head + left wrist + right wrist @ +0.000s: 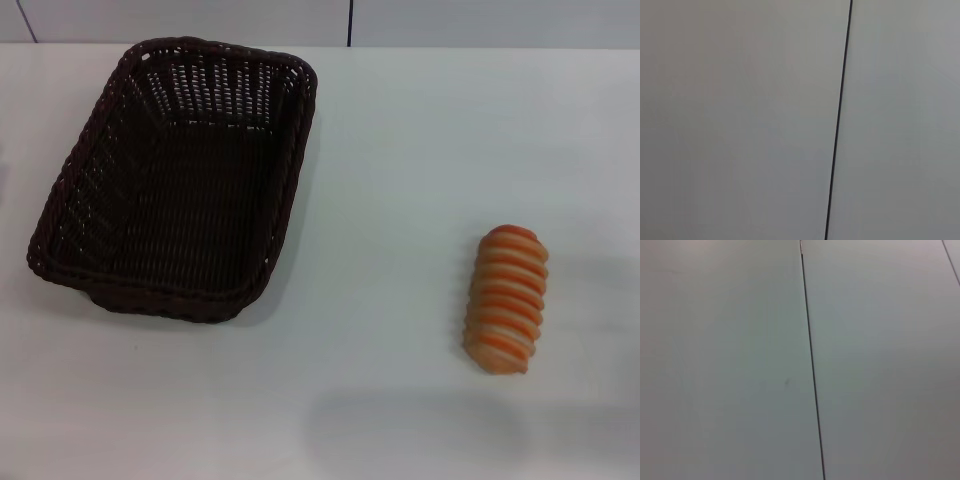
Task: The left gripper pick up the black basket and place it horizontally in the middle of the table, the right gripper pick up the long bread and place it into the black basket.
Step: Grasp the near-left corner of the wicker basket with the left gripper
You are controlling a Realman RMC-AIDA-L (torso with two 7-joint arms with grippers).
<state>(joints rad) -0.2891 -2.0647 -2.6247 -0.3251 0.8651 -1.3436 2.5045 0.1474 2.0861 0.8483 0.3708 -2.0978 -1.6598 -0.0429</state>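
The black basket (pixel 175 180) is a large dark woven wicker basket standing empty on the left side of the white table (pixel 400 150), its long axis running away from me and slightly tilted. The long bread (pixel 507 298), a small oblong loaf with orange-and-cream ridges, lies striped side up on the right side of the table, well apart from the basket. Neither the left gripper nor the right gripper shows in any view. Both wrist views show only pale grey panels with a thin dark seam.
A pale wall with dark vertical seams (pixel 350 22) runs behind the table's far edge. Bare tabletop lies between the basket and the bread and along the front. Faint shadows fall on the table near the front right.
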